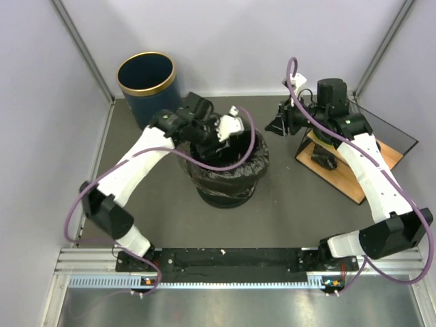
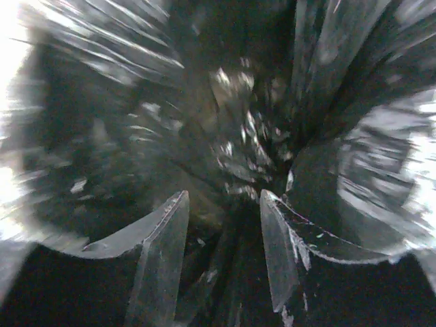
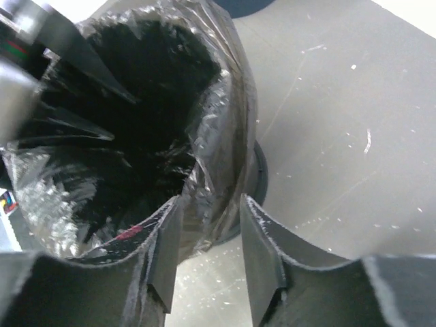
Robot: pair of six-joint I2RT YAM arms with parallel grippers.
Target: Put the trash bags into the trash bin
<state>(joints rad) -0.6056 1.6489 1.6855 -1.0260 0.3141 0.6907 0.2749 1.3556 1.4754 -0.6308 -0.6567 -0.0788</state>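
Observation:
The navy trash bin (image 1: 155, 102) with a gold rim stands at the back left. In the middle of the table, a glossy black trash bag (image 1: 231, 178) is draped over a second round container whose dark base (image 3: 259, 178) shows under the film. My left gripper (image 1: 219, 139) reaches down inside that bag. In the left wrist view its fingers (image 2: 223, 197) stand apart, with crinkled film (image 2: 102, 102) all around. My right gripper (image 1: 279, 125) hovers right of the bag, open (image 3: 210, 201), with the bag's rim (image 3: 218, 122) beyond its tips.
A wooden board (image 1: 354, 178) lies at the right under the right arm, with a black object (image 1: 323, 158) on it. A dark flat sheet (image 1: 392, 133) lies behind the board. White walls close in the left, back and right.

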